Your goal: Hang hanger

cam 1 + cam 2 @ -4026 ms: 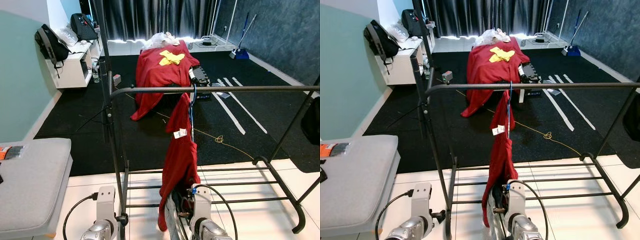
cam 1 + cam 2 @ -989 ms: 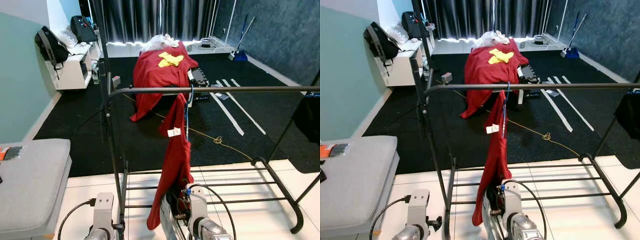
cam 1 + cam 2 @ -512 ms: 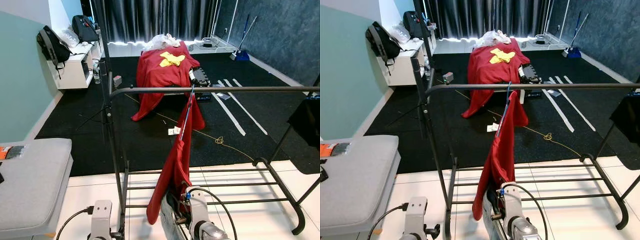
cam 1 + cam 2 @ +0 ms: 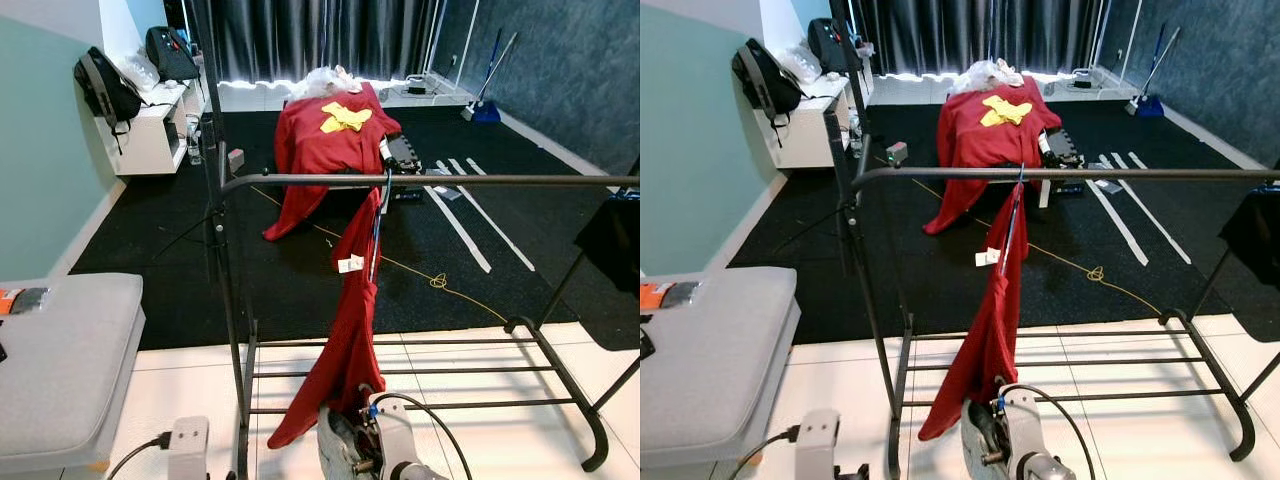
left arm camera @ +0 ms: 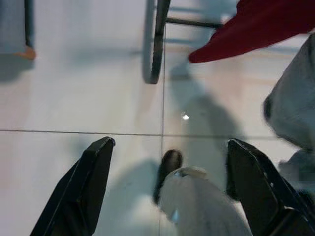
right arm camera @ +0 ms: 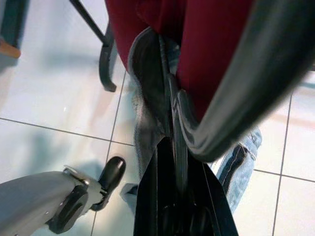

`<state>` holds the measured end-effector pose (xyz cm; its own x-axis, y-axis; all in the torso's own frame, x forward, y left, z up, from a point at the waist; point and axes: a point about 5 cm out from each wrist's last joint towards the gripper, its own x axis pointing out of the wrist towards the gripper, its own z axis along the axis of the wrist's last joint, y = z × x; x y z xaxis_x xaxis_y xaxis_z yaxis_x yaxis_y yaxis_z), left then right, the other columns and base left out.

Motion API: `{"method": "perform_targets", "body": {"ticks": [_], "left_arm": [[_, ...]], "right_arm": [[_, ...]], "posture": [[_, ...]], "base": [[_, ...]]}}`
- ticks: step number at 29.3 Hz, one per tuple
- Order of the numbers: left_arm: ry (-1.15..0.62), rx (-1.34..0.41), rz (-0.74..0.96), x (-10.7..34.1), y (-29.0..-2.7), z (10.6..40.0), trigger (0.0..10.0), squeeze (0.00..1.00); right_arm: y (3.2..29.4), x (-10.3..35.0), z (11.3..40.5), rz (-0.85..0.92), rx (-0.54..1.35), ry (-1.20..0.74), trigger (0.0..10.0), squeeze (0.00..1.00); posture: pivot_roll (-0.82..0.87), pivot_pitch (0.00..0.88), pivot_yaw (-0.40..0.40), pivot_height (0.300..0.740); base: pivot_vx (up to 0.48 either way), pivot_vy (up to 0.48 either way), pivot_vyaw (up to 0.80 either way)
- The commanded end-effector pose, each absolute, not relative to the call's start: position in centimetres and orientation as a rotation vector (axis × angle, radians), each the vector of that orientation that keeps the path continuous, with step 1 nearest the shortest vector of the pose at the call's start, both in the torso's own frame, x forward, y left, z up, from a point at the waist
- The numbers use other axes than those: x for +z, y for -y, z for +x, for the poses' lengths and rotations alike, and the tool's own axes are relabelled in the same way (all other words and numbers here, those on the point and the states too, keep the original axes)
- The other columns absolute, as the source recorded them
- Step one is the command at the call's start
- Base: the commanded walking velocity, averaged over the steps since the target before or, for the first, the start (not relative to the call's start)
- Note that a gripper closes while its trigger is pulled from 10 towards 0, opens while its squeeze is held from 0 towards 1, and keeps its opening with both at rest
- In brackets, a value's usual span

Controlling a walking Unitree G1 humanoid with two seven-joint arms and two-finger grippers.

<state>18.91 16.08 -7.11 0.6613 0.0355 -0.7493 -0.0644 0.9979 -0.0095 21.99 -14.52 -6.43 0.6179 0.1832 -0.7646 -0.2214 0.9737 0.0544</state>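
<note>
A red garment point(image 4: 355, 300) hangs from a blue hanger point(image 4: 383, 195) on the rack's black top rail point(image 4: 480, 180); its lower end trails toward me. Low in front of the rack, my right gripper point(image 6: 173, 162) is shut on a thin dark hanger point(image 6: 231, 83) that carries blue jeans point(image 6: 147, 73), pressed against the red cloth. The jeans point(image 4: 335, 445) also show beside my right arm point(image 4: 395, 455). My left gripper point(image 5: 171, 143) is open over the white tile floor, with nothing between its fingers point(image 5: 96, 182).
The rack's lower bars point(image 4: 450, 370) and foot point(image 4: 595, 440) lie ahead. A grey padded bench point(image 4: 60, 350) stands at the left. A black garment point(image 4: 610, 240) hangs at the right. Farther back, red cloth covers a bulky thing point(image 4: 330, 130) on the black mat.
The red garment has swung on the rail and its lower end now trails left toward me. Both arms sit lower in the eye views; the left has nearly dropped from sight.
</note>
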Motion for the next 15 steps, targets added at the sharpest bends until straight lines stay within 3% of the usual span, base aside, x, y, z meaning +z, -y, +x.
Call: {"method": "perform_targets", "body": {"ticks": [1,9,15], "left_arm": [[-0.875,-0.006,0.025,-7.6,-15.2,18.4,10.0,0.0],[-0.849,-0.029,-0.002,-7.5,-14.1,17.5,10.0,0.0],[-0.852,0.07,-0.035,-7.4,-16.3,17.0,10.0,0.0]], "right_arm": [[14.7,-7.4,20.5,-0.033,0.213,-0.933,10.0,0.0],[14.7,-8.2,18.7,-0.063,0.26,-0.954,10.0,0.0],[13.5,-8.1,18.8,-0.008,0.266,-0.948,10.0,0.0]], "posture": [[0.06,0.035,-0.009,0.74],[0.09,0.078,-0.057,0.74],[0.11,0.085,-0.062,0.74]], "base": [[0.0,0.0,0.0],[0.0,0.0,0.0],[0.0,0.0,0.0]]}}
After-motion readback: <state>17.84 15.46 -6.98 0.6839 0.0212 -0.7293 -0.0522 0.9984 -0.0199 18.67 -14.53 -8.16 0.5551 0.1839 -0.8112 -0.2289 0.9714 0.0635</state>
